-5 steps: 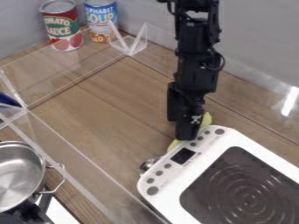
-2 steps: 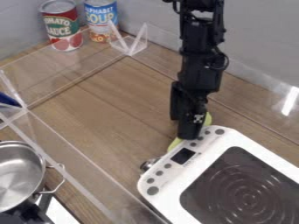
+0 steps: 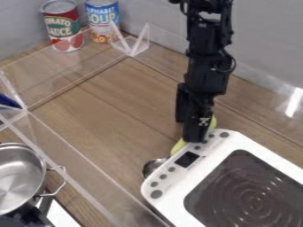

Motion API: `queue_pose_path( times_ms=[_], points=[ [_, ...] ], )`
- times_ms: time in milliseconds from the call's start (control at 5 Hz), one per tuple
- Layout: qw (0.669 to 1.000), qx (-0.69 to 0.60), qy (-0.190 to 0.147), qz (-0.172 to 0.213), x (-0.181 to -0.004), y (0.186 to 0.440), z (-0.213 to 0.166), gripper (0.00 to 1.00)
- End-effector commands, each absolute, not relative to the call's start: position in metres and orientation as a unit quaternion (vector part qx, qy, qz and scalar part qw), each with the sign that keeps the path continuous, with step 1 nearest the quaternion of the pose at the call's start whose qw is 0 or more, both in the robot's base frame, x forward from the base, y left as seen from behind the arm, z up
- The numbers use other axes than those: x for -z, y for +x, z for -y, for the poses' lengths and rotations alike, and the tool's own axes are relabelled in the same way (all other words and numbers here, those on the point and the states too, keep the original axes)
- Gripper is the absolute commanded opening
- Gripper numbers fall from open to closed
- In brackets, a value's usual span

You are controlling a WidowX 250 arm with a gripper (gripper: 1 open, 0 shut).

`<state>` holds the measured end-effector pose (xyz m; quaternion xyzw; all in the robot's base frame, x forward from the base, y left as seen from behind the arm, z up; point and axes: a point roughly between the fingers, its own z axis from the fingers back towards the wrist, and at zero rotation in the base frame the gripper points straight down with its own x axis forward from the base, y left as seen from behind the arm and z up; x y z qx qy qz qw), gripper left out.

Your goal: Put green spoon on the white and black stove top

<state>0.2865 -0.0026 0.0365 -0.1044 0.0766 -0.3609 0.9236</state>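
The green spoon [image 3: 178, 146] lies on the wooden table against the far-left edge of the white and black stove top [image 3: 175, 190]. Its silver bowl [image 3: 155, 166] points toward the front, next to the stove's dark button panel [image 3: 187, 160]. My gripper [image 3: 193, 134] points steeply down over the upper end of the spoon's handle, at the stove's back-left corner. Its jaws stand open, and they hide most of the handle. I cannot tell whether the fingers touch the spoon. The stove's black ringed surface [image 3: 254, 191] is bare.
A steel pot [image 3: 17, 177] sits at the lower left behind a clear acrylic wall [image 3: 71, 84]. Two cans [image 3: 62, 25] [image 3: 102, 16] stand at the back left. A blue object [image 3: 6, 102] pokes in at the left edge.
The arm's upper links have leaned slightly to the right. The gripper stays over the spoon's handle, and the spoon has shifted slightly.
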Motion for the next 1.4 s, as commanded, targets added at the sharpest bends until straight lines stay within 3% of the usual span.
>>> queue_pose_path(
  times_ms=[0, 1200],
  points=[
    [0.919, 0.378, -0.092, -0.060, -0.0465, 0.2967, 0.0073, 1.00],
    [0.912, 0.401, -0.068, -0.053, -0.0469, 0.3057, 0.0004, 1.00]
  ],
)
